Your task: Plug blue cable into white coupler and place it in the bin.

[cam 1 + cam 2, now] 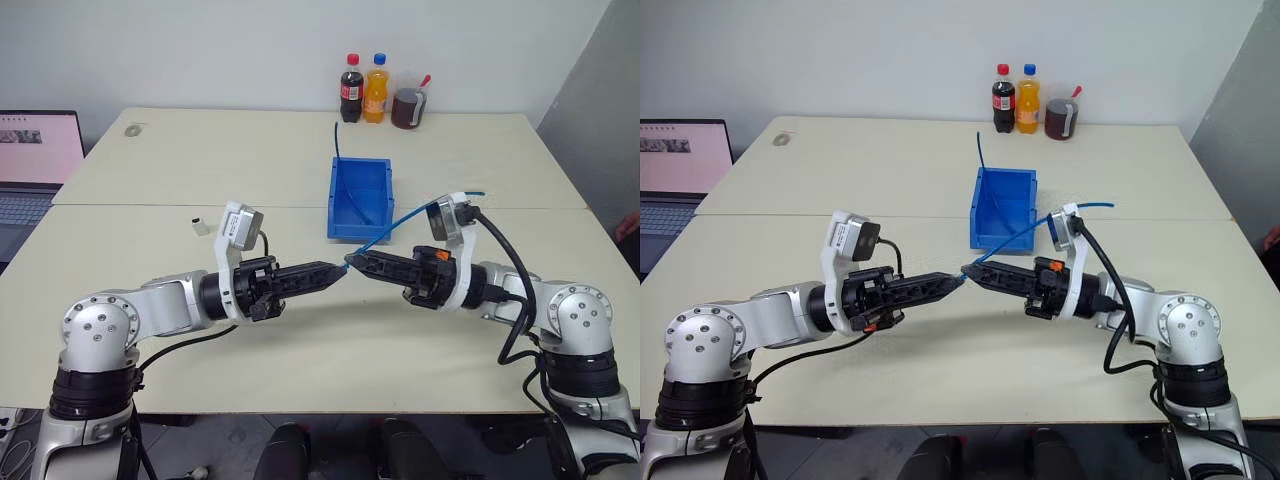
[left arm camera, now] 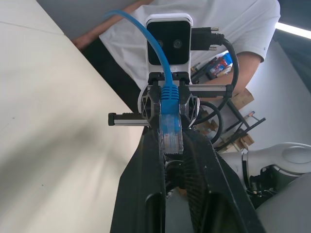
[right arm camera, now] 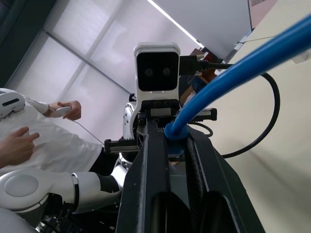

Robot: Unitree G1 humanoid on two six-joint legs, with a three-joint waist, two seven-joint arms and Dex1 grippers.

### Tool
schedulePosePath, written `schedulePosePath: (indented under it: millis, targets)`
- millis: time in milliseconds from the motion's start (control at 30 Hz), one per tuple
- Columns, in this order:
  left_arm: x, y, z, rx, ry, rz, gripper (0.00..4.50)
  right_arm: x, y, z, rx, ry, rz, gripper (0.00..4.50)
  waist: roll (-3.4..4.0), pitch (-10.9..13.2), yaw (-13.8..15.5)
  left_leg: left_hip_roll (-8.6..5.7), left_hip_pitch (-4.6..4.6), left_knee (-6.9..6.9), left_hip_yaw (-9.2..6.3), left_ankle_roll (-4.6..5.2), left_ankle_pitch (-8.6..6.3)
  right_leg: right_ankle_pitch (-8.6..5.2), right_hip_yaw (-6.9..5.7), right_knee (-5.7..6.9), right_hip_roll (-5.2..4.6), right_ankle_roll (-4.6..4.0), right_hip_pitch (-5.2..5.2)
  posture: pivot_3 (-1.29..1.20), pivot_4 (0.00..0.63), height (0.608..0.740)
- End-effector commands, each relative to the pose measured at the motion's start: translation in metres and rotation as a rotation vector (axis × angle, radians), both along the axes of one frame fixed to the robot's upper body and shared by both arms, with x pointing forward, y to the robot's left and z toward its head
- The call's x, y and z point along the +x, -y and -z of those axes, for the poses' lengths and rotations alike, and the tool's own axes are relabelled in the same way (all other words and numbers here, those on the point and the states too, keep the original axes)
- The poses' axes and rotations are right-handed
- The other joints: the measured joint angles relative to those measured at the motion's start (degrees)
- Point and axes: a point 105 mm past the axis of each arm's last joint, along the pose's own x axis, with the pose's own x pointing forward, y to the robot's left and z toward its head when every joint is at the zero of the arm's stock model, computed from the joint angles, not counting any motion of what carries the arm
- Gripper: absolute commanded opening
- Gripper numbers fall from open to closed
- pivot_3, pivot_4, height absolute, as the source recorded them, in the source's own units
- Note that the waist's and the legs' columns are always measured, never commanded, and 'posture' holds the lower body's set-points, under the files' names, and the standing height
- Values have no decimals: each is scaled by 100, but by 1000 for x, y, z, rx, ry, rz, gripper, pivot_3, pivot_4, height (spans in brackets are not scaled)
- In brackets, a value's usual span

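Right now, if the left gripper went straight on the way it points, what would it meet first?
Most likely the right gripper: the left gripper faces it tip to tip above the table, with the blue cable plug between them.

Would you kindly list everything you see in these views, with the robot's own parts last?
table: two joined, beige, under everything
bin: one, bright blue, table middle
blue cable: one, light blue, running from bin to grippers
white coupler: one, white, lying on table left of bin
bottles: two, dark cola and orange, far edge
jar: one, dark contents, beside bottles
disc: one, grey, far left corner
laptop: one, open, left edge
person: one, white shirt, beyond the arms
left gripper: black, at cable's plug
right gripper: black, jaws shut on cable
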Motion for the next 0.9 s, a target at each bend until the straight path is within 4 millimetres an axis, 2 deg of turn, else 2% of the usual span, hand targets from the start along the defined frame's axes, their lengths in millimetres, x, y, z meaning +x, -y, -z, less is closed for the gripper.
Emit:
schedulePosePath:
  millis: [33,267,400,500,667,733,833,900]
  targets:
    - [-6,-3,-10,-30,56,26,1713,-2,0,-8,11,38,-15,142,0,0,2,0,-1,0,0,0,0,0,0,0,0,0,-1,0,150,740]
    - [-12,-11,-8,30,90,37,3173,7,1,-4,-2,35,25,142,1,0,-6,1,-1,-2,0,0,0,-1,-1,-1,0,-1,-2,0,150,740]
    - [-10,-22,7,166,157,-13,3871,18,5,-1,-23,46,72,142,2,1,-4,1,-1,-4,3,0,0,-2,-1,-3,2,-2,-4,0,150,740]
    - [-5,-36,22,318,240,-81,4471,20,8,-1,-50,77,71,142,3,2,-11,1,-1,-10,5,0,0,-4,0,-6,1,-7,-6,0,150,740]
    - [24,-72,31,517,384,-398,4471,23,9,1,-79,114,69,142,11,7,8,6,-2,-19,4,0,0,-12,1,-9,1,-19,-9,0,150,740]
    - [29,-81,34,574,428,-486,4471,24,10,1,-82,122,69,142,10,7,10,7,-3,-20,1,0,0,-13,0,-8,1,-21,-9,0,150,740]
    - [63,-124,46,782,481,-926,4471,26,11,3,-107,146,62,142,12,8,17,7,-2,-21,2,0,-1,-13,2,-10,0,-20,-9,0,150,740]
    - [71,-147,52,867,476,-1147,4471,27,11,4,-116,154,57,142,10,8,28,7,-4,-19,1,0,0,-12,1,-10,-2,-18,-8,0,150,740]
